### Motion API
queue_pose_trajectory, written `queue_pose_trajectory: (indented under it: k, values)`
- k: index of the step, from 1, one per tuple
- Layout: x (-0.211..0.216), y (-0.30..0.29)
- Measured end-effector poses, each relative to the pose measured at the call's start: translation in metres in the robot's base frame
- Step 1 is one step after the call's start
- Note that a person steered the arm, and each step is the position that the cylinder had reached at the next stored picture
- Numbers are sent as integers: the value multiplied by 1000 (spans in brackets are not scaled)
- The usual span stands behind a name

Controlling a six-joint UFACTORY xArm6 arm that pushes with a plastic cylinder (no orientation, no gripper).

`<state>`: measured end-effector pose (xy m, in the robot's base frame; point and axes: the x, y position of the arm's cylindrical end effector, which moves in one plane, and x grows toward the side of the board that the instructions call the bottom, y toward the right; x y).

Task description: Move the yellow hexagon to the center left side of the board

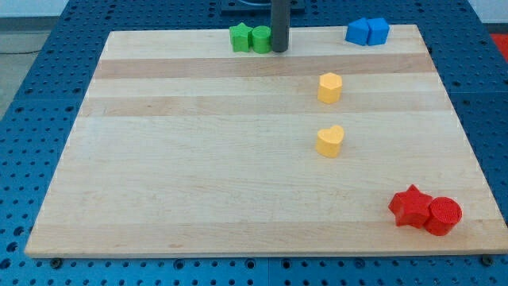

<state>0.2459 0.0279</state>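
The yellow hexagon [329,87] stands on the wooden board [198,159], right of centre in the upper half. A yellow heart-shaped block [330,141] lies just below it. My tip [279,50] is at the view's top edge of the board, touching the right side of the green blocks. It is up and to the left of the yellow hexagon, well apart from it.
A green star [240,36] and a green round block [260,38] sit together at the top, left of my tip. Two blue blocks [367,31] sit at the top right. A red star [409,205] and a red cylinder [442,215] sit at the bottom right.
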Motion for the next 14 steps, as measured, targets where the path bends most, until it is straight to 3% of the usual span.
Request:
queue_pose_trajectory:
  k: [1, 3, 4, 5, 6, 9, 14]
  values:
    - [2, 1]
    - [34, 96]
    - [72, 124]
    - [96, 112]
    - [115, 70]
    - [173, 20]
    - [174, -189]
